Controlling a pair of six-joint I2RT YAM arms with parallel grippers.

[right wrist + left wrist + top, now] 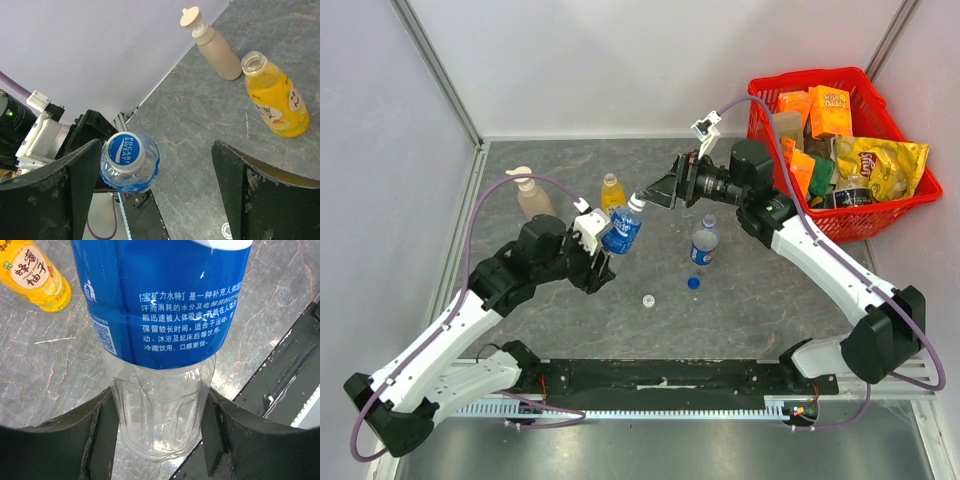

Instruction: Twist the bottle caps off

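Observation:
My left gripper [603, 250] [160, 440] is shut on the clear lower body of a blue-labelled bottle [622, 228] [160, 305], held tilted above the table. Its white cap with a blue top [636, 203] [123, 150] is on the neck. My right gripper [648, 197] [155, 170] is open around that cap, which sits close to the left finger [65, 190] and far from the other. A second blue-labelled bottle [704, 243] stands on the table. A blue cap [693, 282] and a white cap [648, 300] [227, 231] lie loose. The yellow juice bottle [611, 192] [277, 97] [35, 272] stands with an open neck.
A beige pump-top soap bottle [532, 195] [215, 45] stands at the back left. A red basket [805, 77] full of snack packets sits at the back right. White walls close in the table on three sides.

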